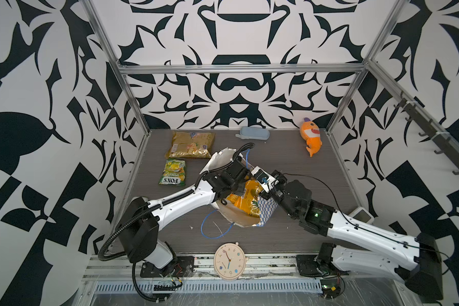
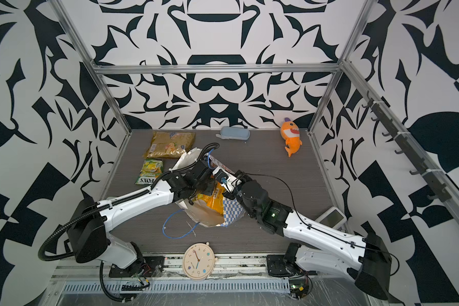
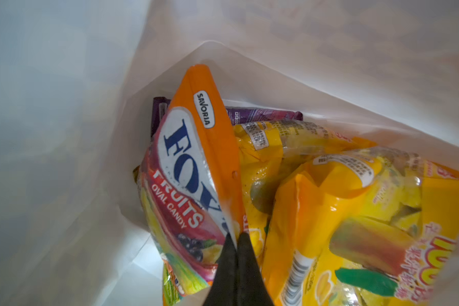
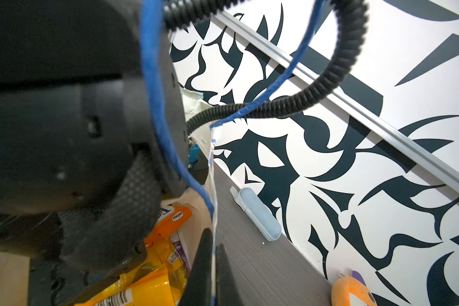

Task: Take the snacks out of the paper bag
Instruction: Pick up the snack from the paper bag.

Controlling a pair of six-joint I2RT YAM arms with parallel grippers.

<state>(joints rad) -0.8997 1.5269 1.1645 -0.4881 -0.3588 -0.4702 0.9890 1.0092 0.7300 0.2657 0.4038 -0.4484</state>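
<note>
Reaching into the paper bag (image 1: pixel 266 212), open-mouthed in both top views, both arms meet at its rim; the gold packet (image 1: pixel 191 145) and the green-yellow packet (image 1: pixel 173 171) already lie outside. In the left wrist view the left gripper (image 3: pixel 236 238) is pinched on the flat seam of the glossy red-orange FOX'S packet (image 3: pixel 194 169), probably to lift it out; 2 crinkly orange-yellow packets (image 3: pixel 329 212) and a purple packet (image 3: pixel 263 115) lie beside it inside. In the right wrist view the right gripper (image 4: pixel 214 246) clamps the thin paper wall, I think to hold the mouth open.
</note>
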